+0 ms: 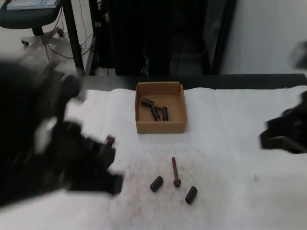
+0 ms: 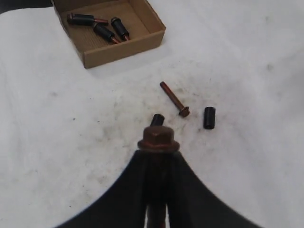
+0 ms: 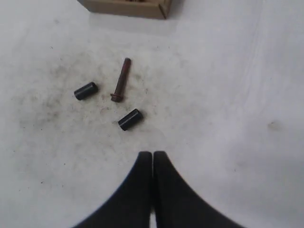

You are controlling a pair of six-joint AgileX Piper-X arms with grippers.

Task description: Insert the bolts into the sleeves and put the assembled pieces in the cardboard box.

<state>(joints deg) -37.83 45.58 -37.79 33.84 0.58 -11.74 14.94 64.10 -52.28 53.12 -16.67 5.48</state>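
My left gripper point(image 2: 158, 156) is shut on a brown bolt point(image 2: 158, 141), whose hex head sticks out past the fingertips; in the high view that bolt's head point(image 1: 110, 141) shows at the arm's tip on the left. On the white cloth lie a loose bolt point(image 1: 175, 171) and two black sleeves point(image 1: 156, 183) point(image 1: 191, 194). The loose bolt point(image 3: 120, 80) and both sleeves point(image 3: 86, 90) point(image 3: 130, 119) lie ahead of my right gripper point(image 3: 152, 154), which is shut with nothing in it. The cardboard box point(image 1: 160, 126) holds three assembled pieces point(image 1: 154, 109).
The white cloth point(image 1: 230, 167) covers the bench and carries dirty smudges around the loose parts. My right arm point(image 1: 285, 129) hangs at the right edge. A chair base point(image 1: 41, 36) and dark stands sit behind the bench.
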